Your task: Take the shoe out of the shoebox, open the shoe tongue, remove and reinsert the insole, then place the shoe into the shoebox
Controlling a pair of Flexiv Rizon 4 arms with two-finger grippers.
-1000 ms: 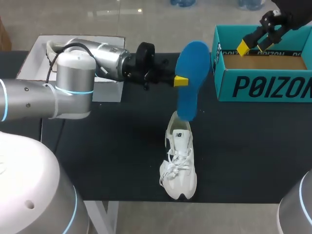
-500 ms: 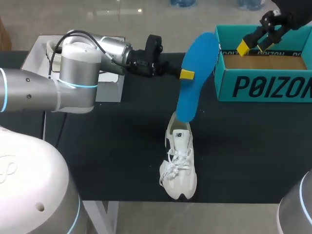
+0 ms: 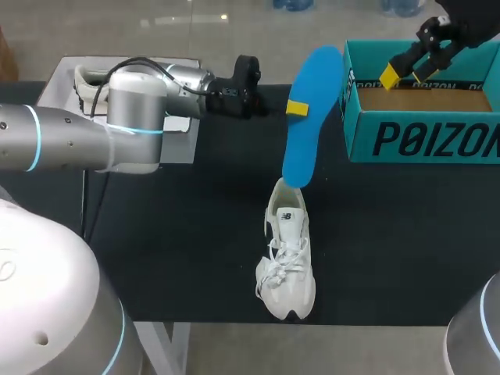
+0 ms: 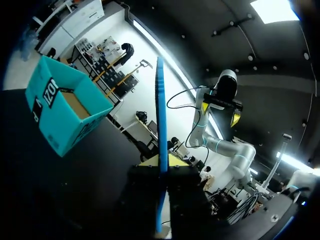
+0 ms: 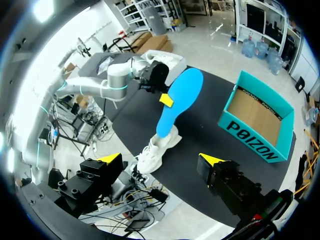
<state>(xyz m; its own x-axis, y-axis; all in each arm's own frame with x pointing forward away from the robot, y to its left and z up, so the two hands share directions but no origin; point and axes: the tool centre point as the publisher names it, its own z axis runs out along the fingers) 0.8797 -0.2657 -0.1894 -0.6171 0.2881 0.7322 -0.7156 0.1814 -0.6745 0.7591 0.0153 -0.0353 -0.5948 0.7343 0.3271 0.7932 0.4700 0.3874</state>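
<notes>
A blue insole [image 3: 310, 117] stands tilted over the table, and its lower end meets the heel opening of the white shoe [image 3: 287, 258]. My left gripper [image 3: 298, 108] is shut on the insole's edge about halfway up. In the left wrist view the insole [image 4: 161, 115] runs edge-on between the fingers of the left gripper [image 4: 161, 163]. The teal shoebox [image 3: 422, 141] sits open at the back right. High above it, my right gripper [image 3: 402, 70] hangs open with nothing in it. The right wrist view looks down past that gripper [image 5: 161, 159] on the shoe [image 5: 155, 150], insole [image 5: 180, 102] and shoebox [image 5: 280, 150].
A white tray [image 3: 55, 90] with a white item on it stands at the back left, behind my left arm. The black table top [image 3: 391, 234] lies bare to the shoe's right and left. The shoe's toe is close to the front edge.
My left gripper has drawn back and up with the insole, which now stands more upright. The shoe, the shoebox and my right arm have not moved.
</notes>
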